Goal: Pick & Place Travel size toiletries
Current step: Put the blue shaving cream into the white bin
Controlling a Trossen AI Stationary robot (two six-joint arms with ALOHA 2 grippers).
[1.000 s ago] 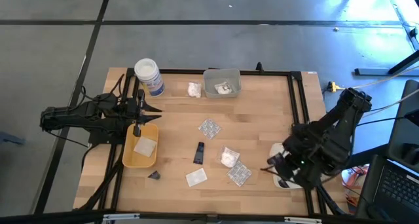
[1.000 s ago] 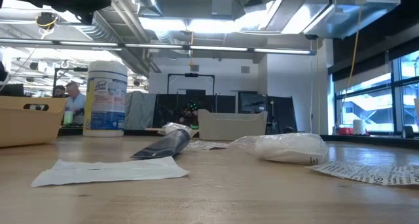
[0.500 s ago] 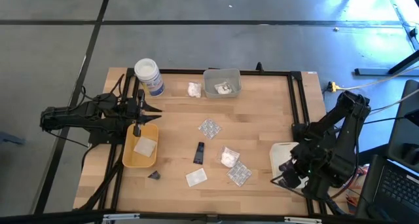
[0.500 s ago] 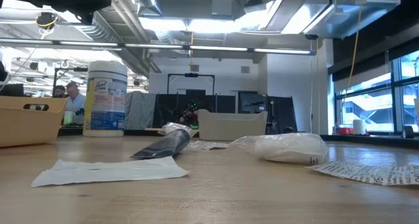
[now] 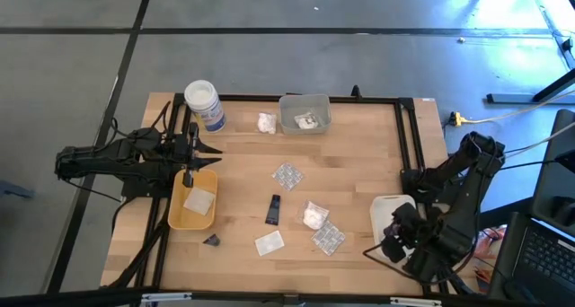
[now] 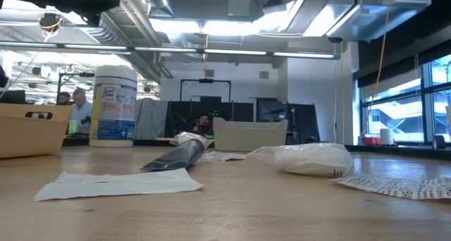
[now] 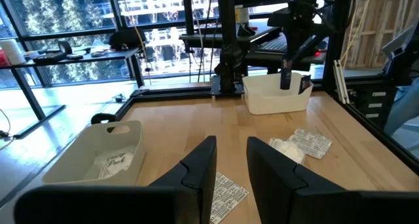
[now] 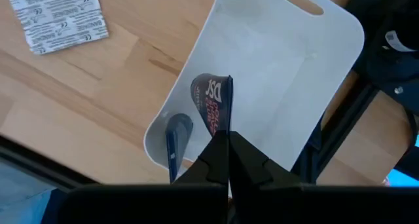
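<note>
1. Landmark: dark tube [image 5: 273, 208], lying mid-table.
2. Near the tube: two blister packs [image 5: 287, 175] [image 5: 329, 239], one lumpy white packet [image 5: 314, 215], one flat white sachet [image 5: 269, 243]. A small dark wedge [image 5: 210, 240] lies farther off, on the tube's left.
3. Yellow tray [image 5: 172, 210] left of the tube holds a second flat sachet [image 5: 199, 201]. The left gripper [image 7: 230, 144] hangs above this tray, fingers a little apart and empty.
4. Well beyond the tube: big white jar [image 5: 203, 105], a second lumpy packet [image 5: 267, 122], and a clear tray [image 5: 284, 109] with a third inside [image 5: 306, 120].
5. White tray [image 5: 384, 206] right of the tube holds one dark piece [image 8: 211, 106] [image 8: 174, 137].
6. The right gripper [image 8: 228, 137] is above the white tray, fingers pressed together. Their tips pinch another dark piece.
7. Nothing blocks the loose items.
</note>
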